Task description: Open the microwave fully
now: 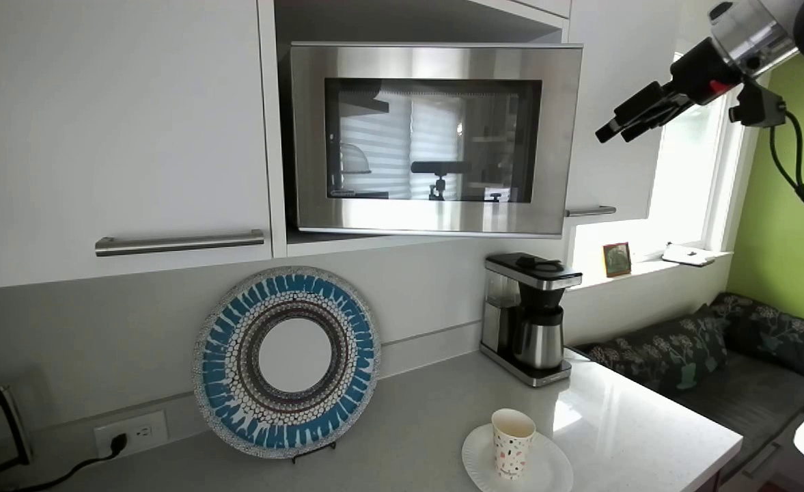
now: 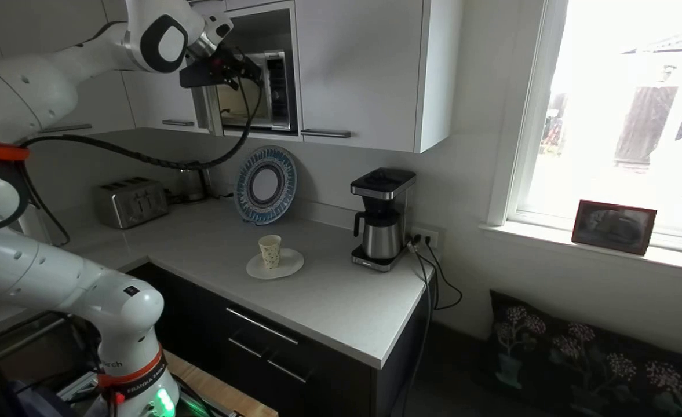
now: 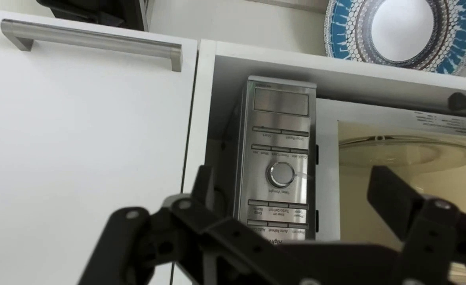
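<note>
The microwave sits in a wall cabinet niche. Its door (image 1: 436, 217), with a dark window, stands partly open and angled out in an exterior view. In an exterior view the microwave (image 2: 281, 63) shows its lit interior behind the arm. The wrist view, upside down, shows the microwave's button panel (image 3: 276, 158), its interior and a glass turntable (image 3: 407, 152). The door is mostly out of that view. My gripper (image 3: 292, 178) is open and empty, with its fingers wide apart in front of the panel and opening. In an exterior view the gripper (image 1: 617, 134) is right of the door, apart from it.
A cabinet door with a bar handle (image 3: 94, 41) adjoins the niche. Below, on the counter (image 2: 329, 301), stand a coffee maker (image 1: 531, 318), a decorated round plate (image 1: 220, 362), a toaster (image 2: 132, 202) and a paper cup (image 1: 512, 444) on a small plate.
</note>
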